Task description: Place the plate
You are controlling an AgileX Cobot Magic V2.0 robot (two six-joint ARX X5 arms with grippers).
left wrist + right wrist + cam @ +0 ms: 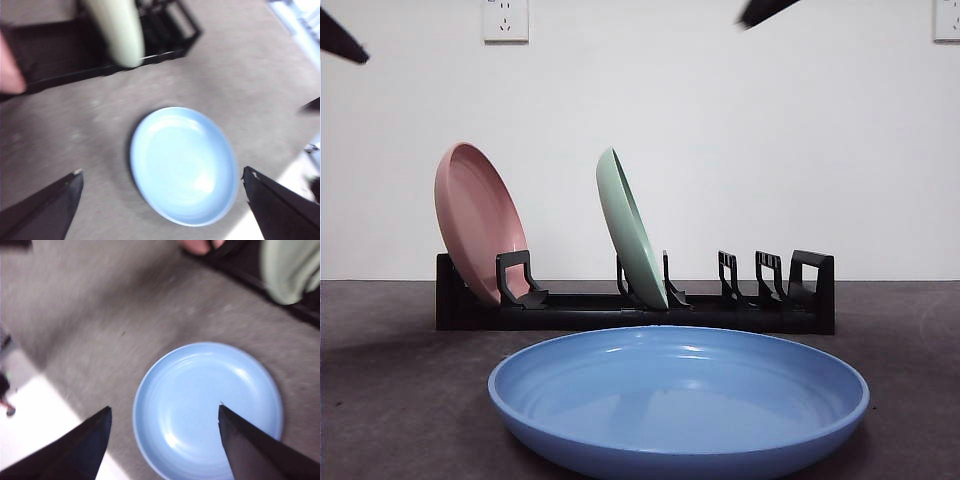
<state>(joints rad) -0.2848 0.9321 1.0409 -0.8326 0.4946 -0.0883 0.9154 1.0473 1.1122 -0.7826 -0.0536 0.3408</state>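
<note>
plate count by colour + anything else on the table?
Pink plate: 1, upright in rack
Green plate: 1, upright in rack
Blue plate: 1, flat on table, in front of rack
Black rack: 1
Total: 4 things, 3 of them plates

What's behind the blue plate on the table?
Behind the blue plate stands a black dish rack holding a pink plate and a green plate upright in its slots. The blue plate's rim hides part of the table before the rack.

Both arms hang high — left gripper with jaws spread wide and right gripper with jaws part open, both holding nothing.
</note>
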